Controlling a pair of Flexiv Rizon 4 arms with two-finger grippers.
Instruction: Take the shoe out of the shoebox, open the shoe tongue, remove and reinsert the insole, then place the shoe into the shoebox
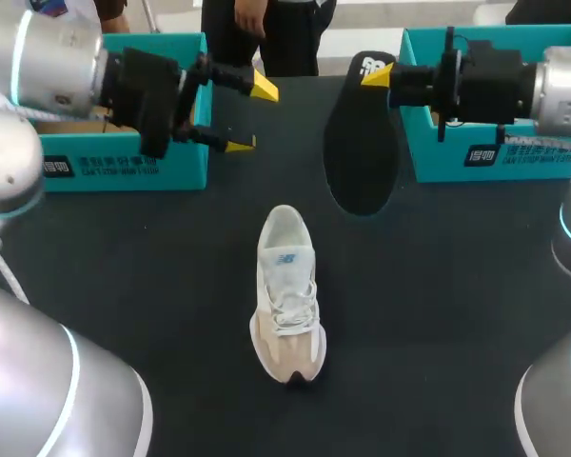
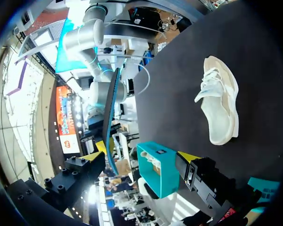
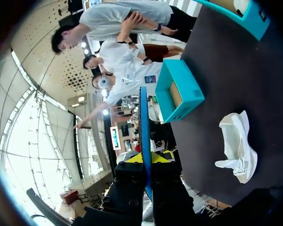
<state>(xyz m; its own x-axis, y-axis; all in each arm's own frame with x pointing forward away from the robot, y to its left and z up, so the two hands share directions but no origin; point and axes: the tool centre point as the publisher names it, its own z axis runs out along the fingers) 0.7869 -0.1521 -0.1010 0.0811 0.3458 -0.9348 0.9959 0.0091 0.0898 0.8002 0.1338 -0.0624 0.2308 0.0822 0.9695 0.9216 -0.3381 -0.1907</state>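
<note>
Shoe (image 1: 287, 295) stands on its sole mid-table (image 1: 152, 286), laces up, outside both boxes and touching nothing else. It's pale, white and cream. From my left wrist the shoe (image 2: 219, 106) lies on the dark top ahead of the fingers and off to one side. From my right wrist the shoe (image 3: 238, 146) lies beside the gripper, well apart from it.

Insole (image 1: 362, 133) is out of the shoe: black, held above the table on the far side of the shoe, between shoe and right box (image 1: 495, 157). Right gripper (image 1: 376, 74) is clamped on one end of it. In the right wrist view the insole (image 3: 144, 122) runs edge-on out from between the yellow tips, a blue edge showing, and the right gripper (image 3: 147, 157) has both fingers pressed on it. From my left wrist the insole (image 2: 112, 113) is a thin dark strip ahead.

Left gripper (image 1: 250, 116) hovers above the table just beside the left box (image 1: 124, 162), jaws wide apart, nothing between them. Its own view shows the left gripper (image 2: 140, 157) spread, with the right box (image 2: 160, 169) ahead of it. Left box (image 3: 179, 89) sits ahead of my right gripper, past the insole.
</note>
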